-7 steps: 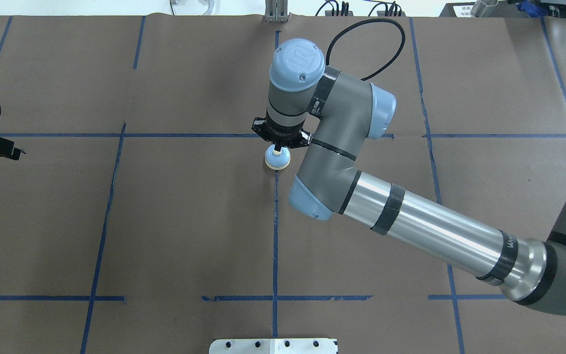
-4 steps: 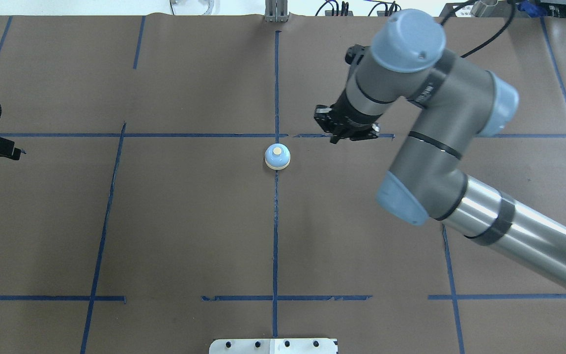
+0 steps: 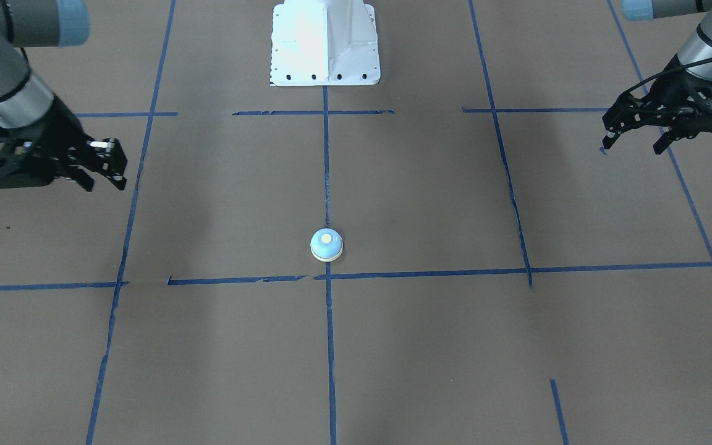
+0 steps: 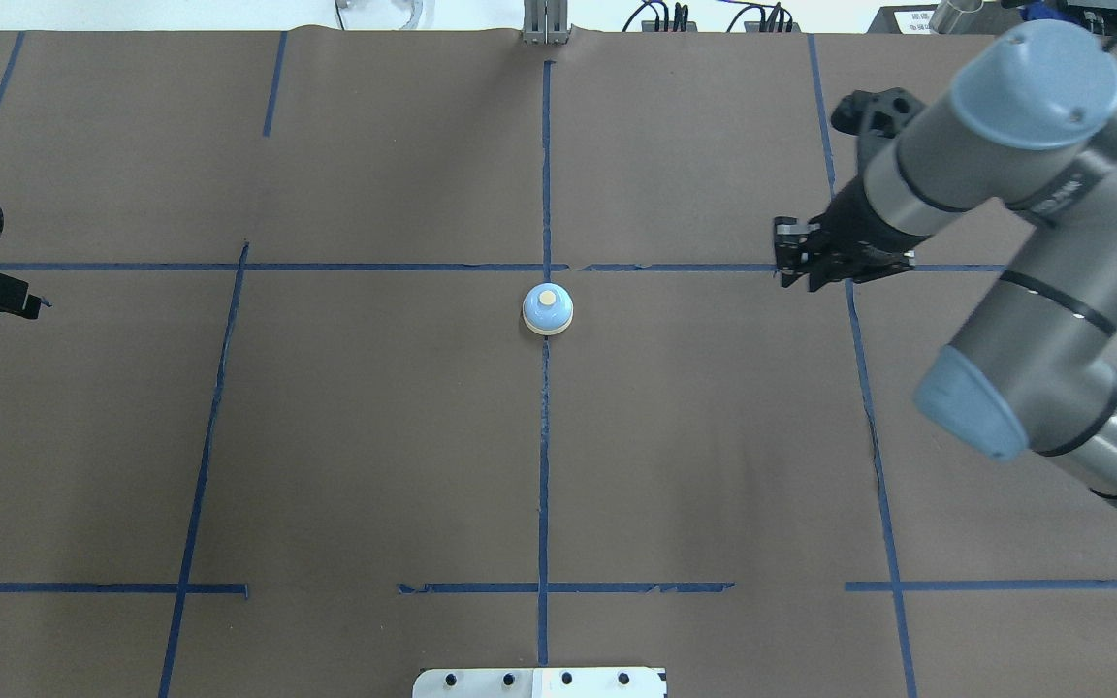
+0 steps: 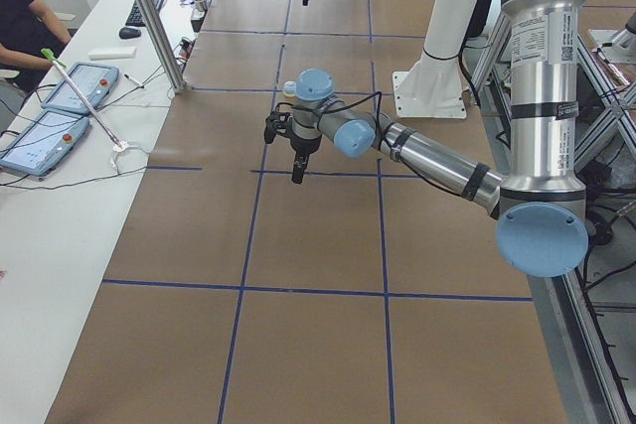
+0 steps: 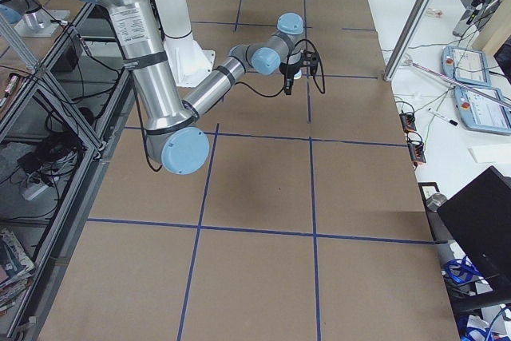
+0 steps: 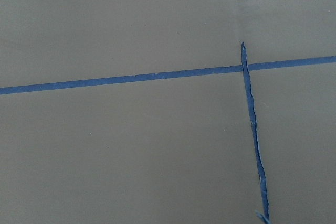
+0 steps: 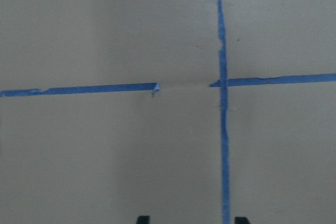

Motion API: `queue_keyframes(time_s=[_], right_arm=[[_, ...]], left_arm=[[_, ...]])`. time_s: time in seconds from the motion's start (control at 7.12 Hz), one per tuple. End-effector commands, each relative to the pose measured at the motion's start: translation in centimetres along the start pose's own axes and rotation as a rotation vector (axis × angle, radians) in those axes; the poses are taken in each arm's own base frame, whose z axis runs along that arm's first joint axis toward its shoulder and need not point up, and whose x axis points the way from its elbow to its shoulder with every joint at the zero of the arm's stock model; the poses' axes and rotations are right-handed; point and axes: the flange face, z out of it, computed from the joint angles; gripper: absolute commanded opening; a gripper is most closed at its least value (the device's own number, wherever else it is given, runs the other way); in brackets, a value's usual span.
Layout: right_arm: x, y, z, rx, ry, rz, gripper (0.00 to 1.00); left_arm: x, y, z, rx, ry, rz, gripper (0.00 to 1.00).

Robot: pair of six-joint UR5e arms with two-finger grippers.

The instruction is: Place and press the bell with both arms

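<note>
A small light-blue bell with a cream button on top stands upright in the middle of the brown tabletop. It sits on the blue tape line that runs from the robot's edge to the far edge, just short of a crossing line. That marked centre looks like a spot chosen so either arm can reach it equally. Nothing touches the bell, so the placing seems done and the pressing is already done. The right fingers hang above the tabletop toward its right edge, well apart from the bell. They are spread and hold nothing, and their wrist camera shows two tips apart over bare tape. The left fingers hang near the left edge, also spread wide and empty. With both arms out at opposite edges, the space above the bell is clear. The button faces straight up, which suits a press from above.
</note>
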Motion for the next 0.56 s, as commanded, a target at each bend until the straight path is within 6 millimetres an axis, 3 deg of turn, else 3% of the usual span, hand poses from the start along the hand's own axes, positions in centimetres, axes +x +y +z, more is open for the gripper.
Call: queue_keyframes(time_s=[0.0, 0.14, 0.42], right_arm=[[15.5, 0.5, -4.8, 0.006, 0.025, -0.111, 1.00], [21.6, 0.8, -6.2, 0.009, 0.041, -0.152, 1.00], [31.7, 1.6, -7.7, -0.016, 0.071, -0.219, 1.00]], left_arm=[[-5.5, 1.4, -1.0, -0.007, -0.050, 0.157, 1.00], [-9.4, 2.6, -2.0, -0.019, -0.044, 0.174, 1.00], [-21.3, 3.8, -5.2, -0.041, -0.053, 0.209, 1.00]])
